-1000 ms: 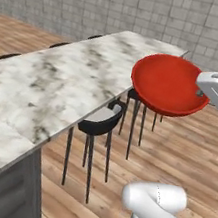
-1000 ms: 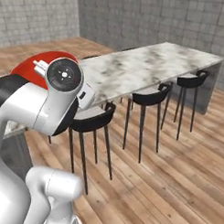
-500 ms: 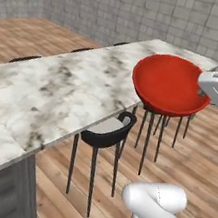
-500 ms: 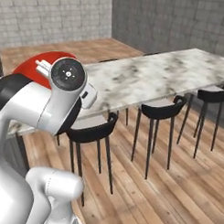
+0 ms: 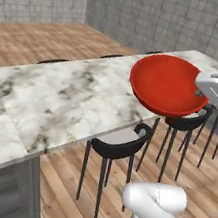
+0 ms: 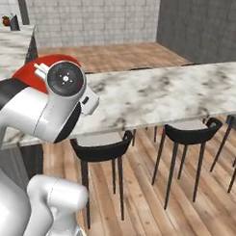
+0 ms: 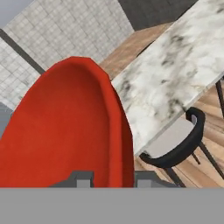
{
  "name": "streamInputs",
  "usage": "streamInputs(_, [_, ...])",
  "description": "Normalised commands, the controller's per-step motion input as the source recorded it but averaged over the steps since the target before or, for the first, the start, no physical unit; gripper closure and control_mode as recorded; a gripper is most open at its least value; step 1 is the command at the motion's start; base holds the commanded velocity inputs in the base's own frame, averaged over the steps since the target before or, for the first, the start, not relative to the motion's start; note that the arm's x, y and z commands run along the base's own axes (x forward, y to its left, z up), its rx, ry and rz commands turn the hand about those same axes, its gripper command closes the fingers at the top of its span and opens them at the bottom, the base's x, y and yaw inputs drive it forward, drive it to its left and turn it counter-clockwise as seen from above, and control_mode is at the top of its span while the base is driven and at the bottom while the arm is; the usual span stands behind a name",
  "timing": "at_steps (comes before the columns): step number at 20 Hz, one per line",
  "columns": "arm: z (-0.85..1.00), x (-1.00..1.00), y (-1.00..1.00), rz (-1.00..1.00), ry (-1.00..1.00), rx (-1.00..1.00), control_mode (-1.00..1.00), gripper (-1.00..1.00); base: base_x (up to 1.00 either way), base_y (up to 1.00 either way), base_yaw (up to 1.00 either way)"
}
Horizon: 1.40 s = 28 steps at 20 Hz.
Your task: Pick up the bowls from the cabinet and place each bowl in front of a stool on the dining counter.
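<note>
A glossy red bowl [image 5: 166,85] hangs in the air, tilted, above the overhanging edge of the dining counter [image 5: 67,98]. My gripper [image 5: 201,93] is shut on its right rim. In the hand view the bowl [image 7: 65,131] rises from between my gripper's [image 7: 113,179] tips, with the counter [image 7: 175,74] and a stool [image 7: 175,144] beyond it. From the right base view a sliver of the bowl [image 6: 27,76] peeks out behind my arm. A stool [image 5: 118,140] stands tucked under the counter edge just below the bowl. The cabinet is out of view.
More stools [image 5: 185,122] [image 6: 189,132] line the counter's [image 6: 154,92] near side over a wooden floor. Grey tiled walls stand behind. A second marble worktop [image 6: 11,44] with a small object on it sits at the far left. A dark base panel [image 5: 0,188] carries the counter's near end.
The whole scene has slid across both base views, so the base has turned to the left. The red bowl stays in my gripper at the same height.
</note>
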Motion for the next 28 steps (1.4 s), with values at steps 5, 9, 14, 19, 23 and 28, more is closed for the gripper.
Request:
streamInputs(5, [0.00, 0.00, 0.00, 0.00, 0.00, 0.00, 1.00, 1.00, 0.19, -0.90, 0.37])
streamInputs(9, [0.00, 0.00, 0.00, 0.00, 0.00, 0.00, 1.00, 1.00, 0.33, -0.70, 0.35])
streamInputs(14, [0.00, 0.00, 0.00, 0.00, 0.00, 0.00, 1.00, 1.00, 0.93, -0.04, 0.25])
streamInputs(19, [0.00, 0.00, 0.00, 0.00, 0.00, 0.00, 1.00, 1.00, 1.00, 0.15, 0.16])
streamInputs(23, [0.00, 0.00, 0.00, 0.00, 0.00, 0.00, 1.00, 1.00, 0.96, 0.09, 0.14])
streamInputs(28, [0.00, 0.00, 0.00, 0.00, 0.00, 0.00, 1.00, 1.00, 0.42, 0.00, 0.12])
